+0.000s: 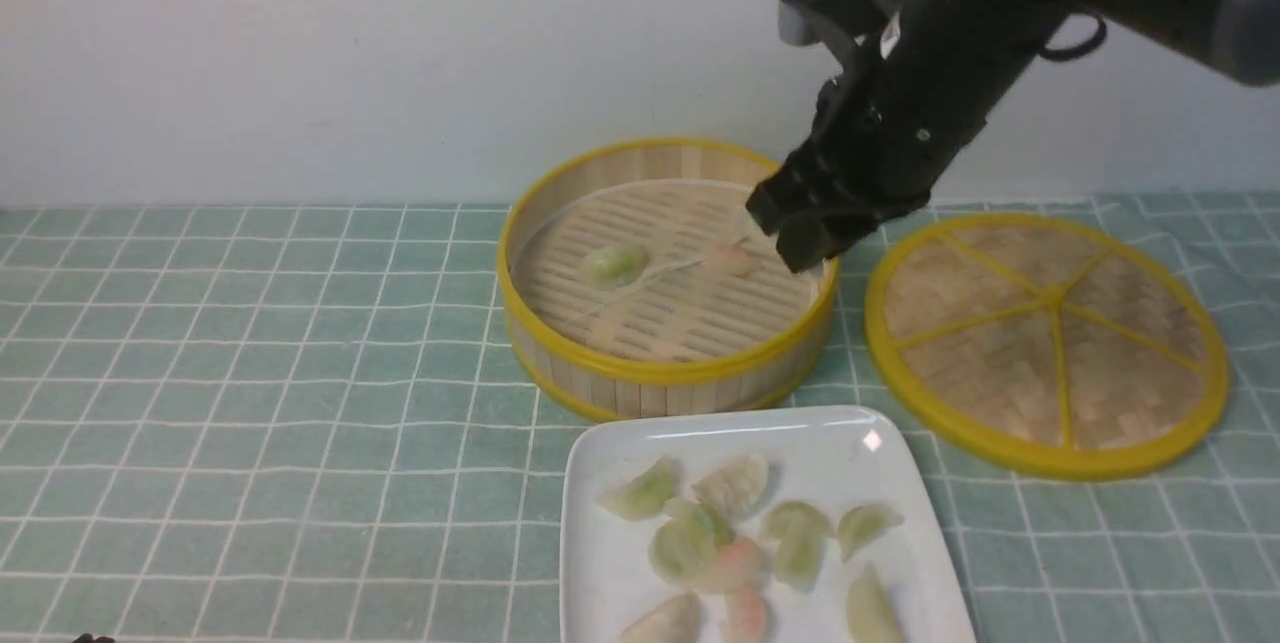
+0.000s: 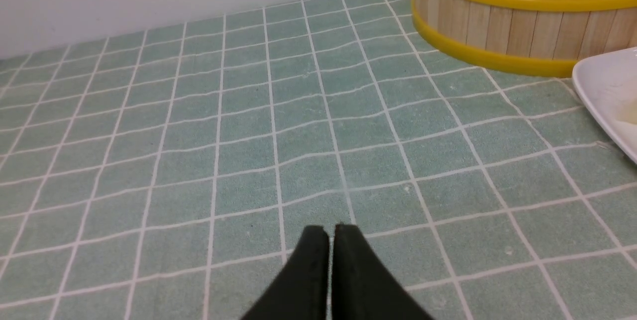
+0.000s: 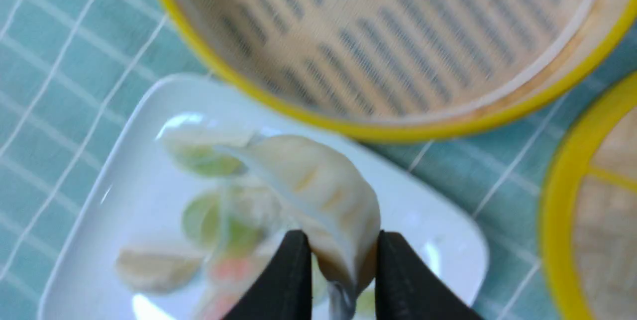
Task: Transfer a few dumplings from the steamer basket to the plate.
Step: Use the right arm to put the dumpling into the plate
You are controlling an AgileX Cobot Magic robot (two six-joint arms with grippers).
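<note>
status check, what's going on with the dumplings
Left gripper shut, empty. Right gripper shut on whitish dumpling, over steamer basket right edge. Plate already loaded. Lid aside, nothing blocking.

Count of dishes, pincers and dumplings

One steamer basket [image 1: 660, 385], one flat woven lid [image 1: 1045, 343], one white plate [image 1: 600, 573], one checked cloth [image 1: 250, 373] and two pincers, the left pincer [image 2: 331, 230] and the right pincer [image 3: 338, 240]. Two dumplings show at the basket, one green dumpling [image 1: 615, 264] and one pale dumpling [image 3: 318, 185]. The plate carries about ten dumplings [image 1: 735, 485], at least two of them pinkish. Several overlap, so the exact number cannot be told.
</note>
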